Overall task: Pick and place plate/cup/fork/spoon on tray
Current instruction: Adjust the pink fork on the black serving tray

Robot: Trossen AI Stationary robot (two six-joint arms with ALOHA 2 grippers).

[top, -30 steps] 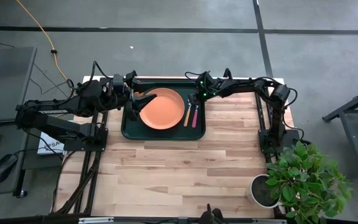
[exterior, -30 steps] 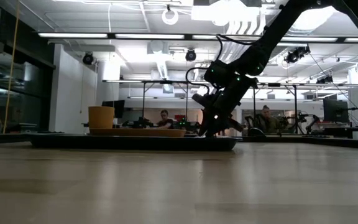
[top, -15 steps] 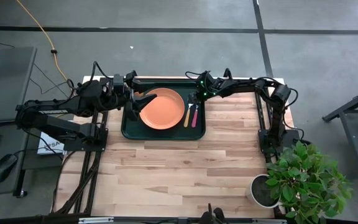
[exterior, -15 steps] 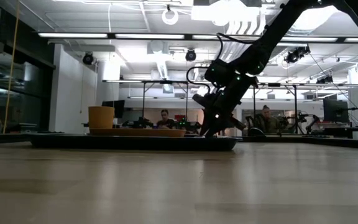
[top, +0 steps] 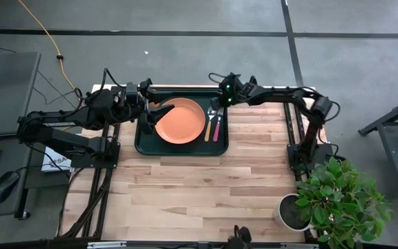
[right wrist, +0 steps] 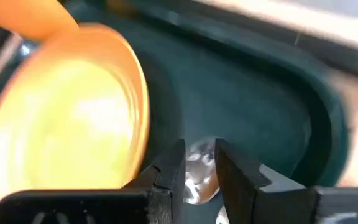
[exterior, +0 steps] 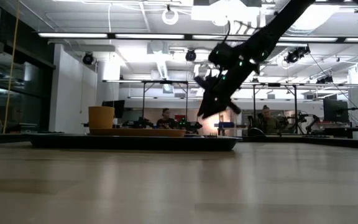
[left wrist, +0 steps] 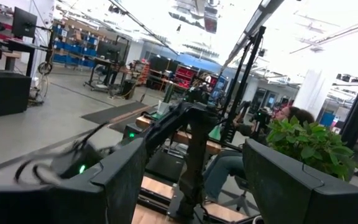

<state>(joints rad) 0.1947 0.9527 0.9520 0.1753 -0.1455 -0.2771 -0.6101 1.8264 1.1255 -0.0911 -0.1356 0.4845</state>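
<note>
Cutlery lies side by side on the right part of the tray (top: 144, 142): the spoon (top: 209, 125) with its orange-tan handle nearer the plate (top: 180, 120), the pink-handled fork (top: 217, 126) just beyond it, both running lengthwise toward the tray's near edge. The plate sits in the middle of the dark green tray, and the cup (exterior: 101, 117) stands at the tray's left end — clear in the low view, where it rises above the plate (exterior: 135, 132) rim, though from above the left arm hides most of it. The right end effector (top: 218, 97) hangs over the tray's far right corner, above the head ends of the cutlery and clear of the tray in the low view (exterior: 202, 112). Its wrist view looks down between two dark fingers (right wrist: 166, 173) set a narrow gap apart with nothing gripped in them; the shiny bowl of the spoon (right wrist: 201, 174) shows through that gap, with the plate (right wrist: 61, 118) to one side. The left end effector (top: 155, 113) hangs high over the tray's left edge, beside the plate — its fingers (left wrist: 120, 174) spread wide and empty in its own wrist view. A potted plant (top: 334, 197) stands at the worktop (top: 199, 194) near right corner, well apart from the tray.
</note>
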